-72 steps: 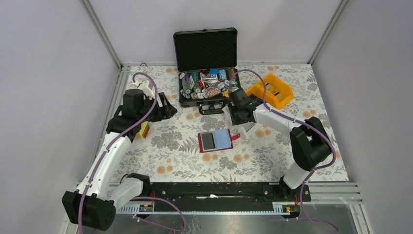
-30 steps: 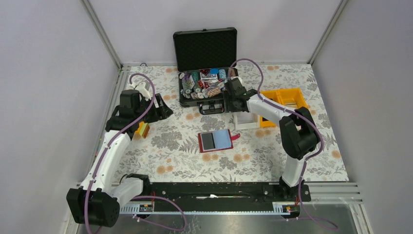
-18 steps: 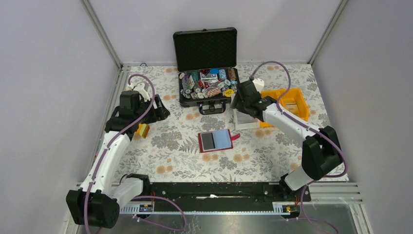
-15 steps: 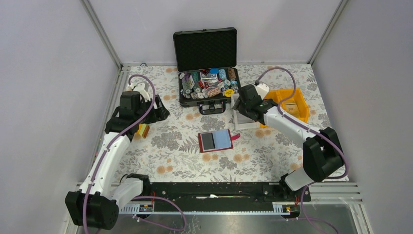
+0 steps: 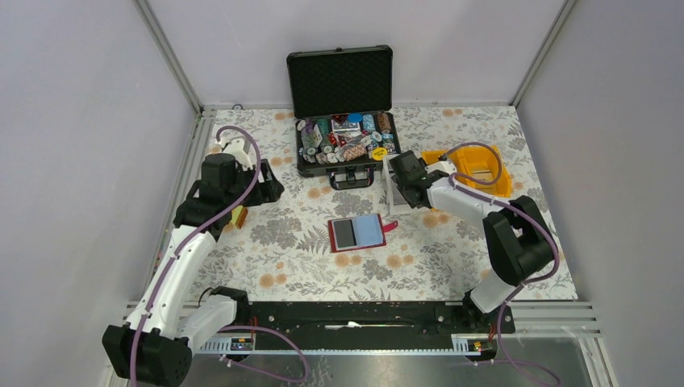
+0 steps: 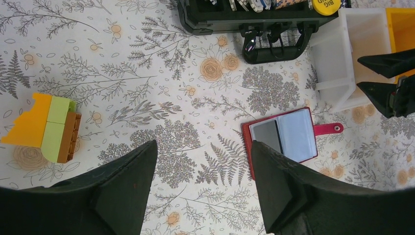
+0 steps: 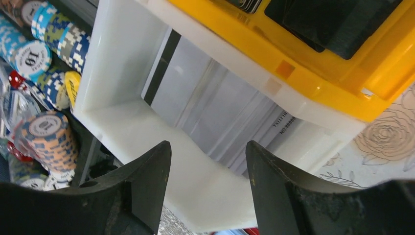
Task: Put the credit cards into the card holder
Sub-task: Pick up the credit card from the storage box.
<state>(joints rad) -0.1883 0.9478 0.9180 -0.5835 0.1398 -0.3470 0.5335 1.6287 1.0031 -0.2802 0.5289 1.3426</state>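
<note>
right gripper [image 7: 206, 145] spread over smooth grey-white cards [image 7: 215, 98] overlapping flat in a white plastic bin [image 7: 127, 127]. red leathery holder [image 6: 284, 142] lies open on floral cloth [image 6: 147, 98], mid-table. left gripper [image 6: 203, 147] spread, empty.

Both arms stretch forward, left claw [image 6: 203, 147] and right claw [image 7: 208, 147] each with jaws apart.

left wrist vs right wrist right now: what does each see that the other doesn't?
Left wrist only: a stack of toy bricks, and the right gripper seen from outside, jaws apart. Right wrist only: the credit cards lying inside the white bin. Both: the open card holder lying flat on the table (just its edge in the right wrist view), the white bin, the yellow bin and the black case with its poker chips.
</note>
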